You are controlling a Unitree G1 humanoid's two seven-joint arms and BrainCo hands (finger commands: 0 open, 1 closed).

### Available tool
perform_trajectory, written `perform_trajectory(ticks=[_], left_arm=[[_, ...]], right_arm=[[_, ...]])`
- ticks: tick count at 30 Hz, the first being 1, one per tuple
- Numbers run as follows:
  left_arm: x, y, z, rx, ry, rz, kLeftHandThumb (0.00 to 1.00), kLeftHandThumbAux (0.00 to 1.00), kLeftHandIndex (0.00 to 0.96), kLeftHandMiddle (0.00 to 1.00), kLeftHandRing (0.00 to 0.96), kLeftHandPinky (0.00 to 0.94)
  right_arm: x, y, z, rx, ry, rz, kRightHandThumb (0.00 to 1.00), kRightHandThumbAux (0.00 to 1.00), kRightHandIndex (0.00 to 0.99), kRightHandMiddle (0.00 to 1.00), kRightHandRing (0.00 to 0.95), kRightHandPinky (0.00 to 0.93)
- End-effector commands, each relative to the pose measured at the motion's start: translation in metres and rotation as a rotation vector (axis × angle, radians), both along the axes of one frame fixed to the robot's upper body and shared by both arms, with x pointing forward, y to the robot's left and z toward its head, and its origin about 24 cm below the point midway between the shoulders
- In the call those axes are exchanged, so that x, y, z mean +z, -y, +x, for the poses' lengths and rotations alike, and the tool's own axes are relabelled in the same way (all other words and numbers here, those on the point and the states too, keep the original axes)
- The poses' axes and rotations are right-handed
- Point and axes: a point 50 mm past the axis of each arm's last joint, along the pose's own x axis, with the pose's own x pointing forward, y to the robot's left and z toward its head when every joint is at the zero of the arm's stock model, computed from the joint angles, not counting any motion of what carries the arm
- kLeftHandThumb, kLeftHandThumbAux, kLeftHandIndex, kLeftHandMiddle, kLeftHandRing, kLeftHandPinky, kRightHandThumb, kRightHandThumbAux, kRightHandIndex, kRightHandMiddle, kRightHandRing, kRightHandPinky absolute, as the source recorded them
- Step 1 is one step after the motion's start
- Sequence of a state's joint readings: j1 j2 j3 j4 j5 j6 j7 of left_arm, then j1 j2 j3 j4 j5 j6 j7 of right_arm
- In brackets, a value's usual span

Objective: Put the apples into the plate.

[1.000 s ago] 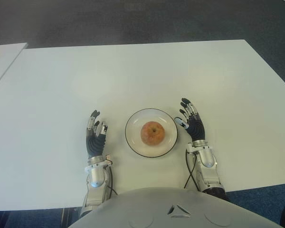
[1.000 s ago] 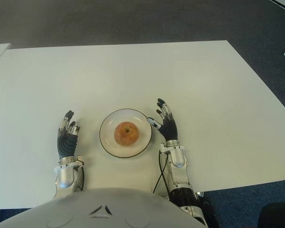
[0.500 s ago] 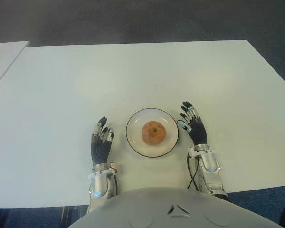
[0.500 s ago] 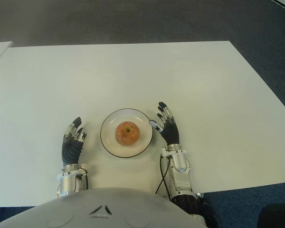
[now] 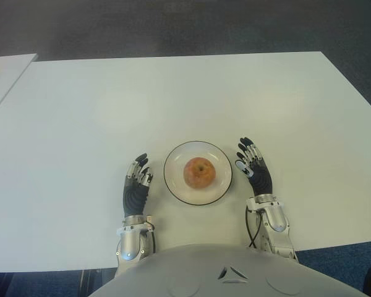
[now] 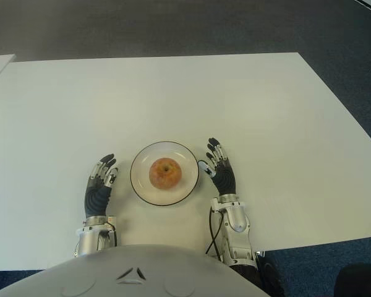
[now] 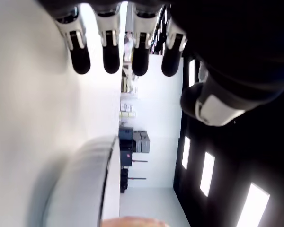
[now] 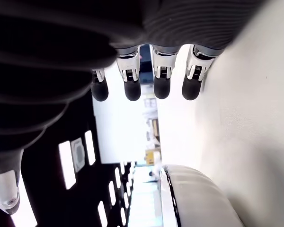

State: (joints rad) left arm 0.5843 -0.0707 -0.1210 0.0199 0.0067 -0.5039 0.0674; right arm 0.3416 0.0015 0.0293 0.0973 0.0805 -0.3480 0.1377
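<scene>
White tabletop (image 5: pixel 185 93), matte, wide, carrying all items listed below.

Plate (image 5: pixel 176 185): white, round, with a thin dark rim line; stands near the table's front edge, centred before the robot's torso.

Apple (image 5: pixel 199 172): one, red-yellow, stem hollow facing up; sits in the middle of the plate, touched by neither hand.

Left hand (image 5: pixel 136 190): dark palm, silver-jointed fingers; shows just beside the plate on its left, apart from the rim. Fingers (image 7: pixel 110 52) extended and slightly spread, thumb out to the side, nothing held. Its wrist view shows the plate's rim close by.

Right hand (image 5: pixel 256 173): same build; shows just beside the plate on its right, thumb tip nearest the rim, contact with the rim not determinable. Fingers (image 8: pixel 132 87) straight and spread, palm empty.

Second white table (image 5: pixel 3 71): corner only, at far left, separated from the main table by a gap.

Floor (image 5: pixel 173 28): dark grey carpet beyond the table.
</scene>
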Motion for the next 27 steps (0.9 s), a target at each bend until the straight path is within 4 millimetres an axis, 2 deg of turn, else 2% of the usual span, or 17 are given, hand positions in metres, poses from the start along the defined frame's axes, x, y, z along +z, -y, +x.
perform_trajectory(ticks=[1, 17, 21, 27], left_arm=[[-0.004, -0.001, -0.007, -0.054, -0.034, -0.010, 0.121, 0.495, 0.119, 0.124, 0.107, 0.106], [-0.002, -0.007, -0.013, -0.056, -0.085, 0.017, 0.064, 0.467, 0.036, 0.042, 0.027, 0.008], [-0.011, -0.013, -0.016, -0.032, -0.097, 0.005, 0.056, 0.457, 0.020, 0.028, 0.010, 0.002], [-0.011, -0.011, -0.015, -0.010, -0.079, -0.039, 0.062, 0.454, 0.005, 0.016, 0.000, 0.000]], right_arm=[[-0.018, -0.001, -0.016, -0.004, -0.136, 0.012, 0.140, 0.552, 0.017, 0.019, 0.000, 0.000], [-0.015, -0.001, -0.019, 0.015, -0.138, 0.014, 0.117, 0.561, 0.000, 0.000, 0.000, 0.000], [-0.015, -0.001, -0.019, 0.018, -0.136, 0.035, 0.115, 0.563, 0.000, 0.000, 0.000, 0.000], [-0.013, -0.001, -0.020, 0.025, -0.128, 0.046, 0.117, 0.568, 0.000, 0.000, 0.000, 0.000]])
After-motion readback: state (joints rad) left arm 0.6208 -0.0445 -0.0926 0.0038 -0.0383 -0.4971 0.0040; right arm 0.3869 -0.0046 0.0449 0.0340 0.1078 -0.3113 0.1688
